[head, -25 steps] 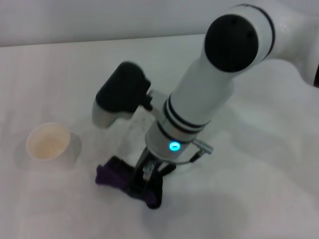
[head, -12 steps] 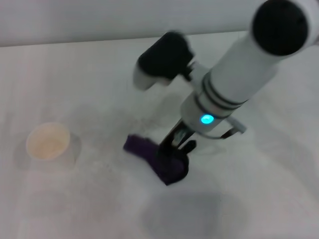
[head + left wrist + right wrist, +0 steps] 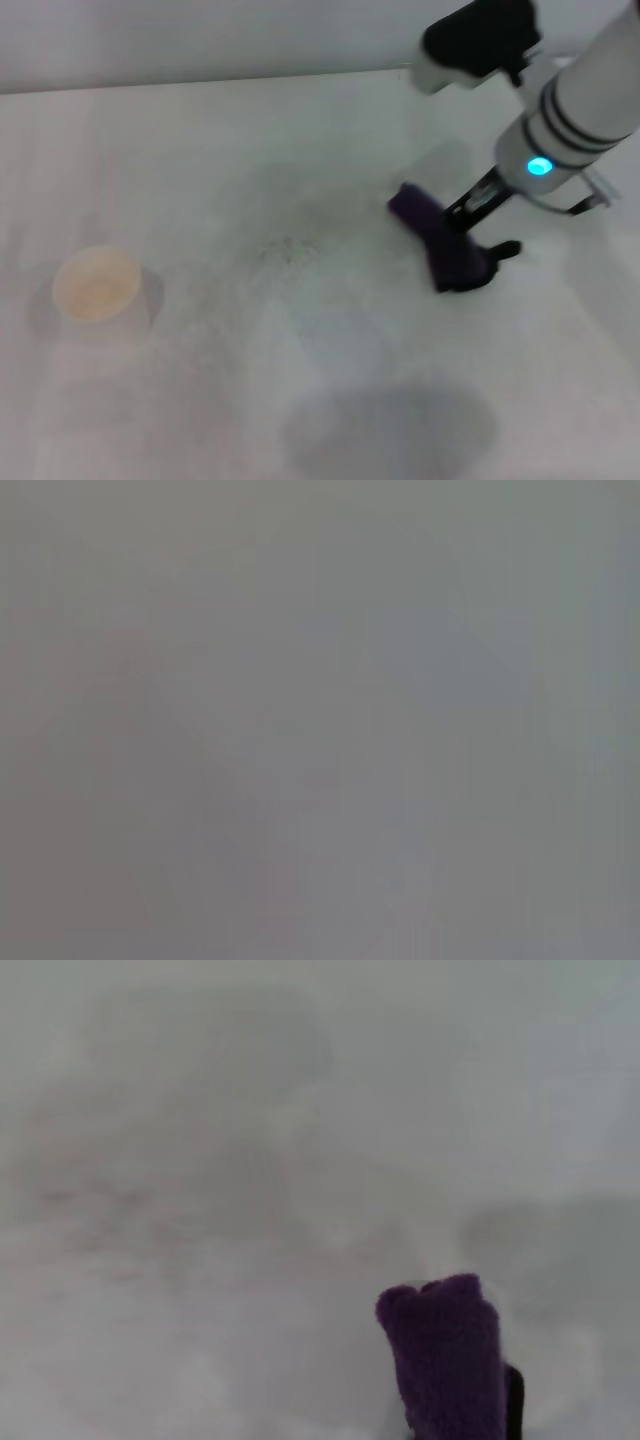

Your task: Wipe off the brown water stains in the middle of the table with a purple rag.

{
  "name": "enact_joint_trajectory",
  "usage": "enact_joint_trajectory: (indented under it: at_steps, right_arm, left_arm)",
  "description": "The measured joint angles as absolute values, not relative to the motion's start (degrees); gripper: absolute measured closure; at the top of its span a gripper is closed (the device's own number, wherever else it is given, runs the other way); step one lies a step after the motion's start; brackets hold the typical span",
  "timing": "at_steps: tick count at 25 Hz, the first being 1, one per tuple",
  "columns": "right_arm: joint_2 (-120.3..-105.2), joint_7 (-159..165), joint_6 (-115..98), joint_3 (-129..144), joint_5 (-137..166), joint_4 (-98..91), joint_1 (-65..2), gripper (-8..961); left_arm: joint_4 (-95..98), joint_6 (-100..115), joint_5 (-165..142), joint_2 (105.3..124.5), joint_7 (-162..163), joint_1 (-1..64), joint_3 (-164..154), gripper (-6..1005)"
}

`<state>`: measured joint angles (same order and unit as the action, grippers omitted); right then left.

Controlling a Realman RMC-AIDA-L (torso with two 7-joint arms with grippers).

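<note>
While gripping the purple rag (image 3: 440, 243), the right hand (image 3: 470, 225) carries it just above the white bench (image 3: 200, 150), right of centre.

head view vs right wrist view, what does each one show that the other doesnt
Only the head view shows the right gripper shut on the purple rag at the table's right side, plus the white paper cup far to the left and faint grey speckles mid-table. No brown puddle is visible there.

Only the right wrist view gives a close look at the rag's fuzzy purple end, with none of the arm.

Both show the rag and the white table. The left gripper appears in neither.
</note>
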<state>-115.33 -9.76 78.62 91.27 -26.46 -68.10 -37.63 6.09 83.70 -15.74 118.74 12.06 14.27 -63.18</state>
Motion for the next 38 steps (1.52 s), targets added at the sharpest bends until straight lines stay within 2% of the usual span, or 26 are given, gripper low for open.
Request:
enact_joint_trajectory:
  at_steps: [17, 22, 30, 38]
  right_arm:
    - [-115.4, -14.4, 77.6, 81.3, -21.5, -61.8, -38.9, 857]
    - [-115.36, -15.0, 77.2, 79.0, -21.9, -62.2, -38.6, 645]
    - [-115.16, -24.6, 73.0, 63.3, -24.7, -63.2, -35.7, 615]
    - [-114.82, -50.9, 67.4, 40.6, -41.6, -58.7, -30.4, 601]
  left_arm:
    - [6.3, 83.6, -15.6, 118.76, 12.0, 15.1, -63.2, 106]
    - [6.3, 83.6, -15.5, 118.66, 12.0, 15.2, -63.2, 106]
    - [6.3, 83.8, -15.4, 118.8, 8.7, 15.0, -63.1, 106]
    - [5.8, 83.7, -12.1, 118.96, 8.4, 16.3, -63.0, 106]
